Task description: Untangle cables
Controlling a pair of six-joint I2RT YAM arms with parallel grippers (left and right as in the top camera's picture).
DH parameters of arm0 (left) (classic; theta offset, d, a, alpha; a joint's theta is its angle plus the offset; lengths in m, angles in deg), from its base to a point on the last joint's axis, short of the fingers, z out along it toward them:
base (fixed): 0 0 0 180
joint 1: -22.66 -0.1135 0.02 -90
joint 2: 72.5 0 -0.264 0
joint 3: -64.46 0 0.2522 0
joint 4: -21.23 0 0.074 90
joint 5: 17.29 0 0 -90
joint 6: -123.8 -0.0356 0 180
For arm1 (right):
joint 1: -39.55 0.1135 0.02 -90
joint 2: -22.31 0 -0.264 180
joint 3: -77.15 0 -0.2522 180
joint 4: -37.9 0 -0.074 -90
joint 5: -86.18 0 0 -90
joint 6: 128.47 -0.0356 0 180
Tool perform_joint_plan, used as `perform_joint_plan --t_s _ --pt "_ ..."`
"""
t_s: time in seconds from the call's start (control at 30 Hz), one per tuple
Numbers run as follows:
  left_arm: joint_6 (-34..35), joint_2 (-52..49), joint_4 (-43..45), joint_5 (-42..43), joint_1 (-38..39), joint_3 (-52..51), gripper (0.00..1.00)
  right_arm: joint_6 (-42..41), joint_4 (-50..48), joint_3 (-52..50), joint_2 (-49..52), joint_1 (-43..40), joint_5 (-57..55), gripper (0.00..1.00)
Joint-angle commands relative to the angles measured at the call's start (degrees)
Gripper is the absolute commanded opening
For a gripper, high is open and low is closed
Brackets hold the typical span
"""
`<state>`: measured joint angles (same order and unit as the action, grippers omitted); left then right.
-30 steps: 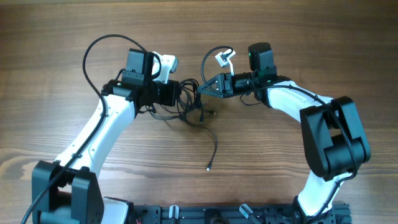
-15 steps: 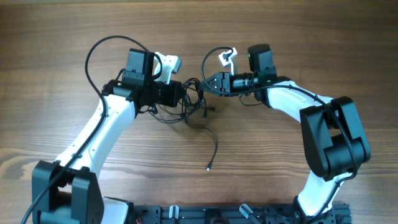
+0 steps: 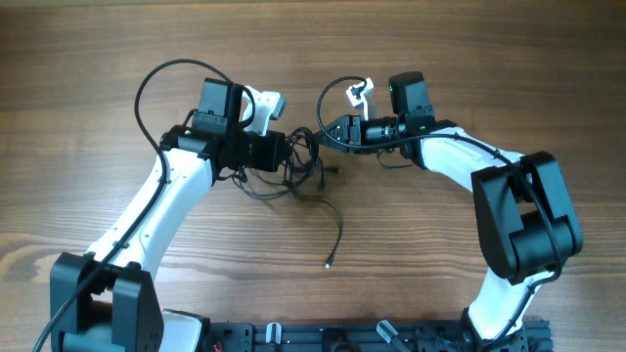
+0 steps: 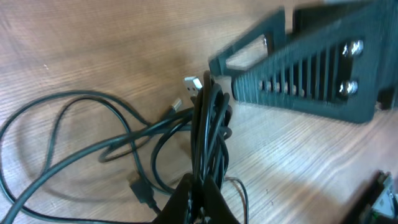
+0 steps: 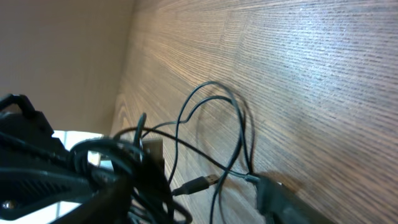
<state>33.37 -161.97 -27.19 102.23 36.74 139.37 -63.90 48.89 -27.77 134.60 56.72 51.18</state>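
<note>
Moved: right gripper [image 3: 331, 129] has backed a little away from the bundle and spread its jaws. Left gripper [image 3: 286, 151] has hardly shifted.
Left gripper: clamped shut on the cables [image 3: 305, 164]. The left wrist view shows several strands bunched edge-on between its tips.
Right gripper: jaws wide, nothing pinched. One ribbed finger [image 4: 311, 68] stands just beyond the bundle and is clear of it, as far as I can tell.
Cables: the knot sits right at the left gripper's tips, between the two grippers. Loops spill onto the table [image 3: 98, 59] beside and below the left gripper. One tail [image 3: 337, 230] runs away from both grippers and ends well clear of them.
Handling: light, limp and thin. Strands should slide over each other but snag at crossings and plugs. The smooth jackets are likely to slip in a shallow pinch.
Where to grip: probably best on a single strand just outside the knot, on the right gripper's side. Behind the free plug [image 4: 193, 84] would also do, since its body gives a stop. The whole bunch is a poor hold.
Risk: a hard pull may tighten the knot or strain the small plugs.
</note>
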Motion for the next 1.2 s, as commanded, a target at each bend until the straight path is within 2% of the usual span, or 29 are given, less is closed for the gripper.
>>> perform_joint_plan --t_s 0.0,0.07,0.13,0.23,0.3,0.47,0.57,0.67,0.87,0.9,0.93,0.97,1.03,1.17 --pt "-4.0 -0.2 -3.4 2.4 -0.1 0.7 0.04 5.0 -3.1 0.1 -0.1 0.3 10.2 0.69" --pt "-5.5 -0.2 -4.9 4.1 -0.1 0.7 0.04 6.5 -5.7 0.1 -0.1 0.3 18.5 0.69" --pt "-6.1 -0.2 -4.9 7.8 -0.1 0.7 0.04 6.1 -6.8 0.1 -0.1 0.3 21.9 0.68" --pt "-6.0 -0.2 -2.4 12.8 -0.4 0.7 0.04 5.9 -6.7 0.1 -0.1 0.3 23.0 0.55" --pt "-6.0 -0.2 -0.8 15.1 -1.0 0.7 0.04 5.9 -6.6 0.1 -0.1 0.3 23.8 0.52" --pt "-6.0 -0.3 -0.7 14.6 -4.0 0.7 0.04 5.8 -6.7 0.1 -0.1 0.3 23.7 0.34" --pt "-6.0 -0.3 -1.0 14.6 -5.4 0.7 0.04 5.7 -6.7 0.1 -0.1 0.3 23.7 0.27" --pt "-6.0 -0.3 -0.7 14.6 -5.6 0.7 0.04 5.7 -6.7 0.1 -0.1 0.3 23.7 0.14" --pt "-4.8 -1.7 1.4 14.6 -5.6 0.7 0.04 5.7 -6.7 0.1 -0.1 0.3 23.7 0.05" --pt "-3.7 -2.2 2.2 14.6 -5.6 0.7 0.12 5.7 -6.8 0.1 -0.1 0.3 23.3 0.05" --pt "-3.4 -2.4 2.4 14.6 -5.6 0.7 0.32 5.1 -6.8 0.1 -0.1 0.3 22.8 0.04" --pt "-3.4 -2.4 2.4 14.6 -5.6 0.7 0.43 3.7 -6.9 0.1 -0.1 0.3 21.8 0.04" --pt "-3.0 -2.4 2.4 14.3 -5.9 0.9 0.48 1.4 -6.9 0.1 -0.1 0.3 19.6 0.04" --pt "6.1 -2.1 2.3 14.4 -8.6 2.2 0.50 -2.7 -7.1 0.1 -0.1 0.3 15.1 0.04"
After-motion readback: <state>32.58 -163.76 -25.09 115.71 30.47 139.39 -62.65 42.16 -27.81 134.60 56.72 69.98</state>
